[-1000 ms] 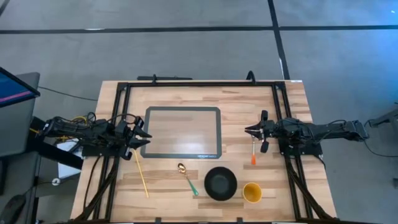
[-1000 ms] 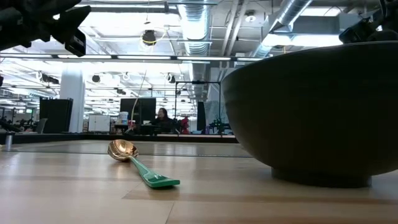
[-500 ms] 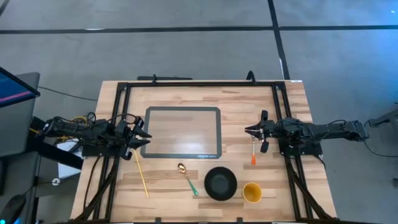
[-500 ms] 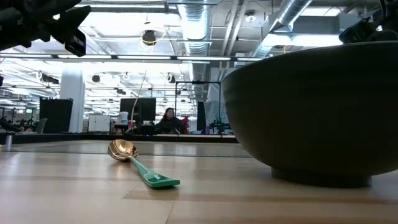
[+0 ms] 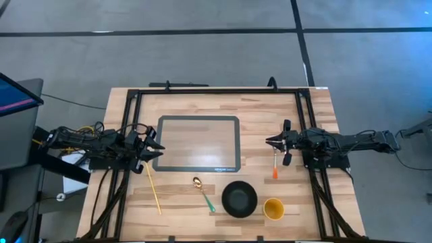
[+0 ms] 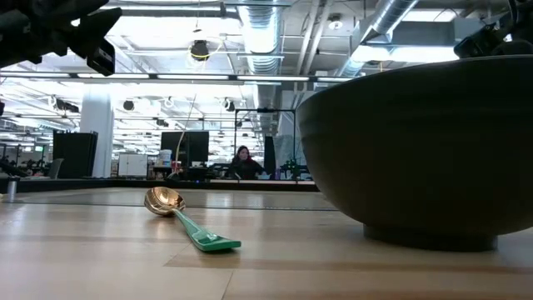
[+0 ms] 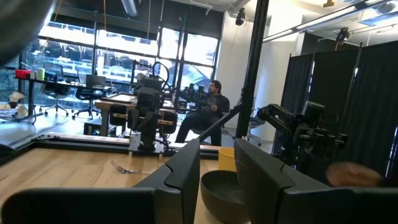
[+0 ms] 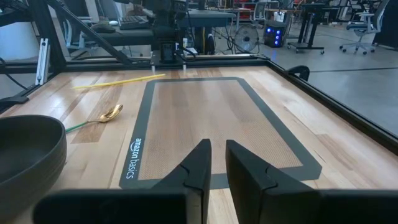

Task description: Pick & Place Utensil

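Note:
Three utensils lie flat on the wooden table: a long yellow one [image 5: 153, 187] at the near left, a gold spoon with a green handle [image 5: 202, 193] [image 6: 179, 215] in the middle, and an orange-handled fork [image 5: 275, 165] at the right. My left gripper [image 5: 158, 149] [image 7: 217, 155] hovers at the left edge of the mat, open, with nothing between its fingers. At the mat's right side my right gripper [image 5: 270, 142] [image 8: 217, 152] hovers just past the fork's tines, its fingers a narrow gap apart and empty.
A grey-bordered mat [image 5: 199, 143] [image 8: 211, 118] lies in the table's middle. A dark bowl [image 5: 239, 199] [image 6: 425, 150] and a yellow cup [image 5: 273, 208] stand near the front edge. A black frame [image 5: 216, 90] runs around the table. A person sits far behind.

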`<state>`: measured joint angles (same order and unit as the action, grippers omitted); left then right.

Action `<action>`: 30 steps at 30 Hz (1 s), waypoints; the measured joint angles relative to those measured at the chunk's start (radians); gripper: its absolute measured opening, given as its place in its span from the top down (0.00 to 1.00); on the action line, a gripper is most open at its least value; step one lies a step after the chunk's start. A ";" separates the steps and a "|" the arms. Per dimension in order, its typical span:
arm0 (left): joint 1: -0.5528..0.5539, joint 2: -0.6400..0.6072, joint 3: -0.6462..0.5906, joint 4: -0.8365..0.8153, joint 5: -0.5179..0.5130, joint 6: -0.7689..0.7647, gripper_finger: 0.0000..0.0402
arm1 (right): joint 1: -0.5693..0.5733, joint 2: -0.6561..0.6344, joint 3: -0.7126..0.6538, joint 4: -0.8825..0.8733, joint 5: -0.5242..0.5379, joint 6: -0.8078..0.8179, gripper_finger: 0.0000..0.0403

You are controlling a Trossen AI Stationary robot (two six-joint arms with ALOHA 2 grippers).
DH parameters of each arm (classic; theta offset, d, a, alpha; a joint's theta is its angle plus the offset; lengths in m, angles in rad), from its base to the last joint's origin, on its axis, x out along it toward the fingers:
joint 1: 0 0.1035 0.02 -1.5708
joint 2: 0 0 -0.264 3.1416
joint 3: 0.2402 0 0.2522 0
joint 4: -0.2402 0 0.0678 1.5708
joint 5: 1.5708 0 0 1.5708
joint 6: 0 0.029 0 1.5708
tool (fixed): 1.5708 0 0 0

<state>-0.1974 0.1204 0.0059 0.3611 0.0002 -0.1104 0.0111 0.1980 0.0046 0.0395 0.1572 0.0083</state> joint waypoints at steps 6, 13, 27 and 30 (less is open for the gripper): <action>0.000 0.000 0.000 0.009 0.000 0.000 0.75 | 0.000 0.000 0.000 0.000 0.000 -0.080 0.90; 0.000 0.000 0.000 0.023 0.000 0.000 0.75 | 0.000 0.000 0.000 0.000 0.000 -0.146 0.90; 0.000 0.006 0.000 0.140 -0.021 -0.022 0.75 | 0.007 -0.001 0.000 0.046 0.001 0.435 0.90; 0.000 0.034 0.000 0.146 -0.048 -0.025 0.75 | -0.002 -0.001 0.000 0.124 0.048 0.340 0.90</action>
<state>-0.1970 0.1540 0.0059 0.5070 -0.0473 -0.1356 0.0094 0.1974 0.0046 0.1631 0.2054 0.3482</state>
